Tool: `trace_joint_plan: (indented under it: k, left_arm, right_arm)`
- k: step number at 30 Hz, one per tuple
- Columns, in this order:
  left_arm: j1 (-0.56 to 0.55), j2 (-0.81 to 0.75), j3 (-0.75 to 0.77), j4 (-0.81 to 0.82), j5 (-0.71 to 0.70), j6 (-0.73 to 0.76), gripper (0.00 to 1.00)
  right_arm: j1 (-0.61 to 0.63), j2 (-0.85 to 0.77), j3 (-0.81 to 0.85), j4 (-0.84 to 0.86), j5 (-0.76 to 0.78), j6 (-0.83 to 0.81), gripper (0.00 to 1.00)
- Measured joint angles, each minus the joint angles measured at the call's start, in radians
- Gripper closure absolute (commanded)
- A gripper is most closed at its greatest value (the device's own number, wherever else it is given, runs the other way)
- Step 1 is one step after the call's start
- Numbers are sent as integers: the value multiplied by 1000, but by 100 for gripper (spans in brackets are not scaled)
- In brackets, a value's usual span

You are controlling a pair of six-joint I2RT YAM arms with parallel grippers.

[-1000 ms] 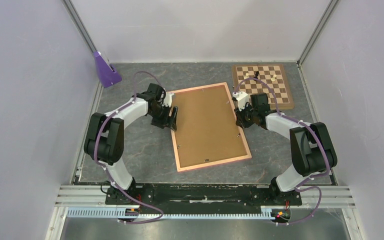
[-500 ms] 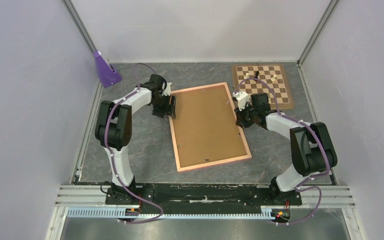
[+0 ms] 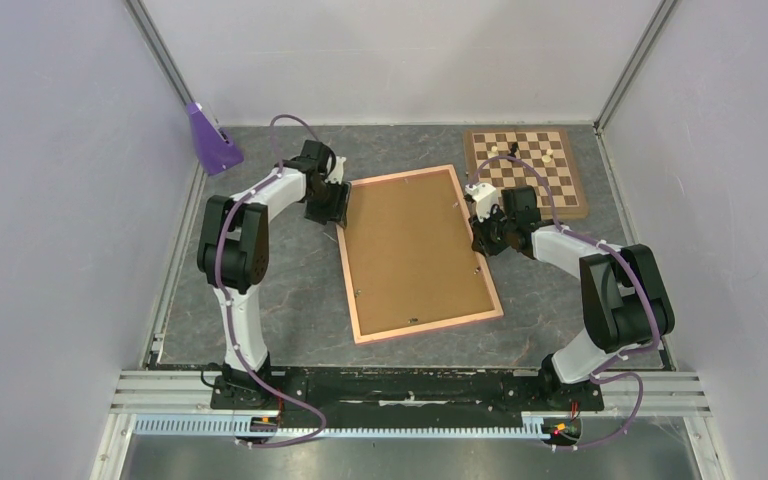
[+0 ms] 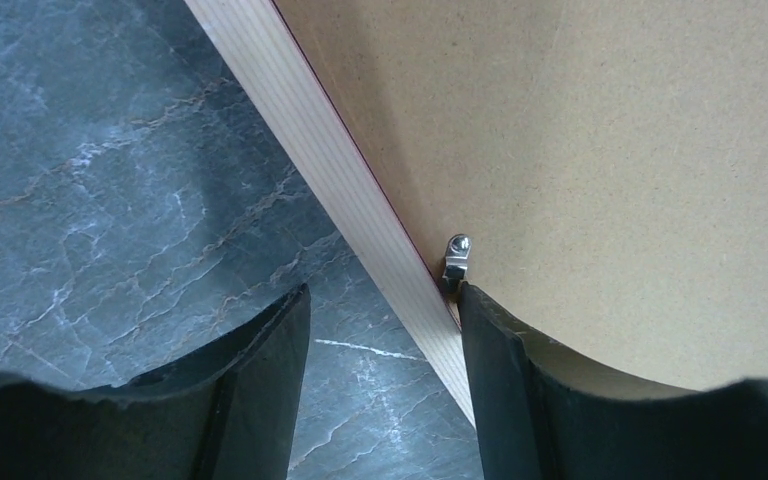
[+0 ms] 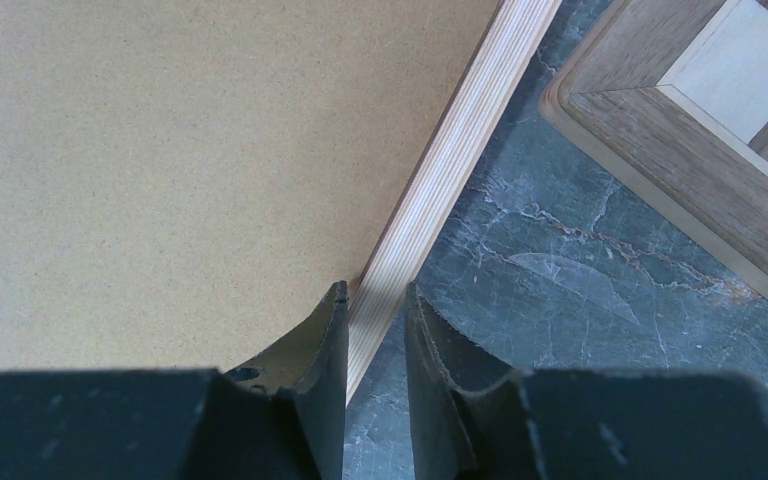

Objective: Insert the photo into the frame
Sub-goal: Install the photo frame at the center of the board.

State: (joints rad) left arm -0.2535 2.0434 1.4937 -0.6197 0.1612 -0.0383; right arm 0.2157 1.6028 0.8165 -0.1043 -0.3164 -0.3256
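Observation:
The frame (image 3: 348, 268) lies back up on the table with the plain brown backing board (image 3: 415, 250) in it. The photo is hidden. My left gripper (image 3: 333, 207) is open at the frame's far left edge. In the left wrist view the pale rim (image 4: 340, 180) runs between its fingers; the right finger rests on the board (image 4: 610, 150) beside a small metal tab (image 4: 456, 258). My right gripper (image 3: 480, 240) is at the frame's right edge. In the right wrist view its fingers (image 5: 375, 300) stand close on either side of the rim (image 5: 460, 150).
A brown-and-cream chessboard (image 3: 540, 175) with a few pieces lies at the far right, close to the frame's corner; it also shows in the right wrist view (image 5: 720, 130). A purple wedge-shaped object (image 3: 210, 138) stands at the far left corner. Grey walls enclose the table.
My left arm has moved away from me along the frame's left edge, toward its far corner. The right arm and the frame have not moved.

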Motion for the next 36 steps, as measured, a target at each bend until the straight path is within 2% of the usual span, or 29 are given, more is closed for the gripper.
trace_joint_plan:
  k: [8,24,28,36]
  left_arm:
    - [0,12,3,-5,6,26,33]
    - [-2,35,37,-29,18,46,45]
    - [-2,36,37,-28,28,47,58]
    - [-6,37,40,-29,38,47,90]
  right_arm:
    - [0,0,0,0,0,0,87]
    - [0,0,0,0,0,0,87]
    - [0,0,0,0,0,0,87]
    - [0,0,0,0,0,0,87]
